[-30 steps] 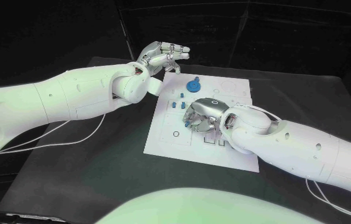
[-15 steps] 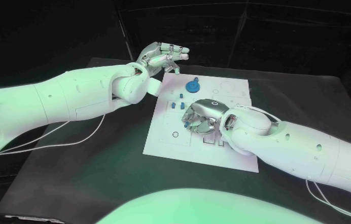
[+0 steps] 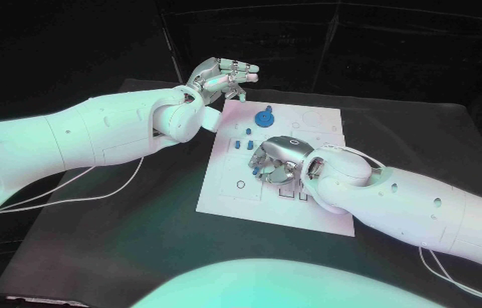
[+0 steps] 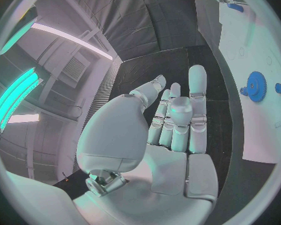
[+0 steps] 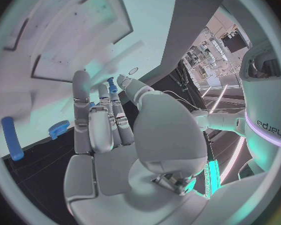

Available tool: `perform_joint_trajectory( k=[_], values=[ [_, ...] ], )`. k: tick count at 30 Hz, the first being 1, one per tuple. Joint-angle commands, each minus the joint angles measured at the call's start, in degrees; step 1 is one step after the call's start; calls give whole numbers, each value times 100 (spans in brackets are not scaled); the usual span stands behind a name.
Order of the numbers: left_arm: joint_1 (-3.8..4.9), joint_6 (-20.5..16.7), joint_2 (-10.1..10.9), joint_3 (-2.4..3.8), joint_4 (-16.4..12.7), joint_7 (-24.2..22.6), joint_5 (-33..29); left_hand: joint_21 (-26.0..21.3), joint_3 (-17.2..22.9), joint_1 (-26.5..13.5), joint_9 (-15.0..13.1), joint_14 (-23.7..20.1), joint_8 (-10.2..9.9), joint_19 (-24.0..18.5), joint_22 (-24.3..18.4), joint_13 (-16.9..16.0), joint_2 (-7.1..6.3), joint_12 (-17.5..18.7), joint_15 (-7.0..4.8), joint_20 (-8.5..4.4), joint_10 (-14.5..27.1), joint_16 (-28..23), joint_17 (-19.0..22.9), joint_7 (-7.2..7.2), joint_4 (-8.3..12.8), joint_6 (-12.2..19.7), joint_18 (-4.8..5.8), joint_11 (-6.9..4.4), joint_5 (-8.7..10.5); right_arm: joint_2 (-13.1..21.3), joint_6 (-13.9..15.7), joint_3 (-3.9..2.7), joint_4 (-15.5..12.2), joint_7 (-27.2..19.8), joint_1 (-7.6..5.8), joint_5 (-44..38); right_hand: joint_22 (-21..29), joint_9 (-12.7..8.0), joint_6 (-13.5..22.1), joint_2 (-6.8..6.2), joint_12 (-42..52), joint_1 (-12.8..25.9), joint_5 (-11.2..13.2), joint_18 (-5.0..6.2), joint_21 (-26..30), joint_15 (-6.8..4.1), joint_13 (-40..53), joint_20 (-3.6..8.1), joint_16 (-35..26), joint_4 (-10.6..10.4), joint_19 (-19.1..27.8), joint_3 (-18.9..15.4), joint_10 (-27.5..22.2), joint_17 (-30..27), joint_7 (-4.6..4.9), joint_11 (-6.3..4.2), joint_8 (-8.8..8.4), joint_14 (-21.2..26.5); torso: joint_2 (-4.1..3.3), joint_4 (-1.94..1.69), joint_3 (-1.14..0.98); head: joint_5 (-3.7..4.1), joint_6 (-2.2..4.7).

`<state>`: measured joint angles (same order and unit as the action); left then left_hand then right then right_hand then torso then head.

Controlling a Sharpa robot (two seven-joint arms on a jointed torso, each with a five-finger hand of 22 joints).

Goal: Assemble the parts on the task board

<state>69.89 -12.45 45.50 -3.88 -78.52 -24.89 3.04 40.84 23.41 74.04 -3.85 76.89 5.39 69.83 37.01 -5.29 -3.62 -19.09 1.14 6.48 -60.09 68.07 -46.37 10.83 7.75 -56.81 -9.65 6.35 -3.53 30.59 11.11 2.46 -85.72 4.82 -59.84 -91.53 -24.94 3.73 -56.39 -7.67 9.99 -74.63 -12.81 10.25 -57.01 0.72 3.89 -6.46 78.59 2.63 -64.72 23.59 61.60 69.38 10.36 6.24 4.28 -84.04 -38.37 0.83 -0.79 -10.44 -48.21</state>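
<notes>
Head view: left robot hand [image 3: 223, 72] raised (fingers apart); right robot hand [image 3: 273, 159] over task board [image 3: 241, 193].

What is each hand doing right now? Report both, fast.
Left hand: open, holding nothing, raised beyond the task board.
Right hand: low over the board, pinching a small blue part at its fingertips.
</notes>
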Motion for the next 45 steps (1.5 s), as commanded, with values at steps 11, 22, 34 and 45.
perform_joint_trajectory(
  k=[11,22,34,45],
  values=[
    [10,81,4,3,4,-6,-4,14,-7,32,-5,30,40,13,10,-9,33,-44,3,27,57,25,12,8,12,38,-80,-2,19,14,149,0,-77,-19,8,30,7,19,13,49,87,-26,-3,37,29,26,16,-22,42,17,-13,-45,31,12,-13,-12,-5,-209,0,-6,0,6,-10],
    [10,85,9,3,4,0,-4,14,-7,32,-5,30,40,13,10,-9,33,-44,3,27,57,25,12,8,12,38,-80,-2,19,35,300,0,-136,19,19,-52,7,23,-2,66,114,-55,-25,38,26,20,20,-18,50,31,-17,-39,57,24,-15,-20,6,-212,-3,-1,0,8,-8],
    [10,87,18,3,0,5,-4,15,-6,36,-5,28,42,12,11,-9,34,-47,3,27,62,24,15,9,14,40,-80,-1,19,82,503,-1,-131,141,23,-214,13,11,78,23,101,-46,-36,34,30,35,4,-23,49,42,-12,-80,-41,19,8,8,-29,-205,-1,-5,-1,17,1],
    [10,76,75,3,-11,19,-4,15,-8,35,-4,26,43,11,11,-9,31,-50,4,28,72,26,15,11,16,48,-80,2,20,626,610,-6,-657,242,14,-208,18,15,128,-22,76,-78,-39,32,33,59,-11,-42,31,87,-7,-126,-194,-20,26,39,-29,-192,12,14,6,68,91]
  ],
)
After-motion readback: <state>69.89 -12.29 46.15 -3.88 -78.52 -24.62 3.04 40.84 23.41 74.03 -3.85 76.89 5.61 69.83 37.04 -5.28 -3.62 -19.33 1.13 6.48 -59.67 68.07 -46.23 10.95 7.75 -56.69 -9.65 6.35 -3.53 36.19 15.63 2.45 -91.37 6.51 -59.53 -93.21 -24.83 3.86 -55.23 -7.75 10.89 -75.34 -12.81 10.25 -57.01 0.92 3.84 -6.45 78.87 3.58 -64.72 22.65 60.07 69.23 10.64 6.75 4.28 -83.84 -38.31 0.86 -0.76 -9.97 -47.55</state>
